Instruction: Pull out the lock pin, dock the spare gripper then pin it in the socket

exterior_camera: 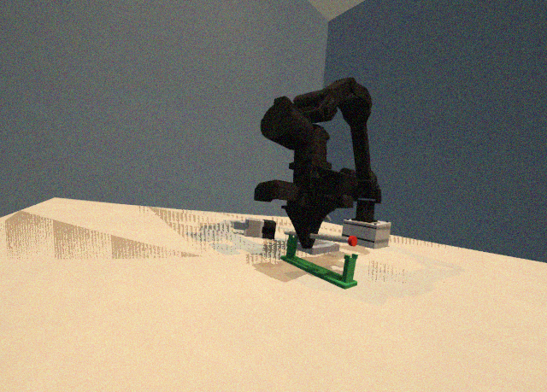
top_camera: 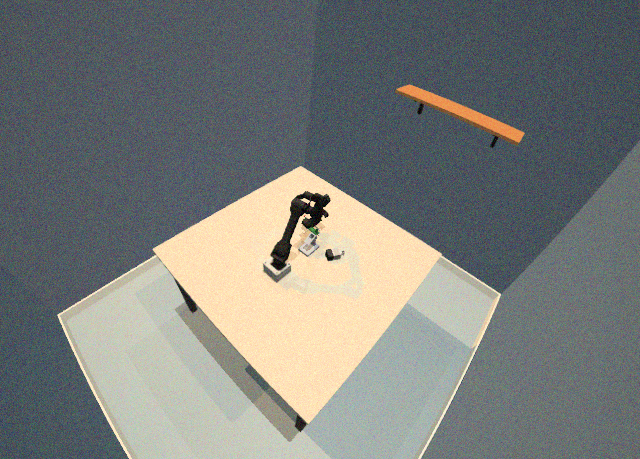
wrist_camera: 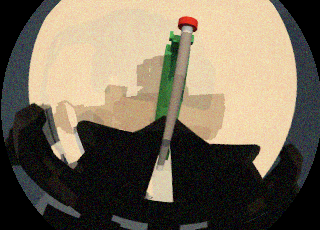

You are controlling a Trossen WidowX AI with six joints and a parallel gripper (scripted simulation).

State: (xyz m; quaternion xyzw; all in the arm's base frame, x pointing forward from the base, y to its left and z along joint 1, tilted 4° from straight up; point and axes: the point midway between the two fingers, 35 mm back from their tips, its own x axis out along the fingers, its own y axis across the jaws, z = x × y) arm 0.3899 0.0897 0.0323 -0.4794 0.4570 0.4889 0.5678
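Note:
My gripper [top_camera: 311, 224] [exterior_camera: 307, 242] [wrist_camera: 168, 120] is shut on the lock pin, which has a grey shaft [exterior_camera: 327, 236] [wrist_camera: 177, 87] and a red head [exterior_camera: 352, 241] [wrist_camera: 187, 23]. The pin is held roughly level, above the green two-post rack [top_camera: 313, 231] [exterior_camera: 315, 269] [wrist_camera: 163, 90] and roughly along it. Its plain end appears close to the rack's left post in the exterior view; contact cannot be told. The grey mount [top_camera: 308, 249] [exterior_camera: 330, 248] stands behind the rack, its socket mostly hidden by my fingers there. The black and grey spare gripper [top_camera: 333, 254] [exterior_camera: 261, 228] lies beside the mount.
The arm's grey base box [top_camera: 277, 269] [exterior_camera: 367, 233] stands behind the mount in the exterior view. The rack and mount stand close together under the gripper on the pale table [top_camera: 305, 340] [exterior_camera: 220, 326]. An orange shelf [top_camera: 460, 111] is on the far wall.

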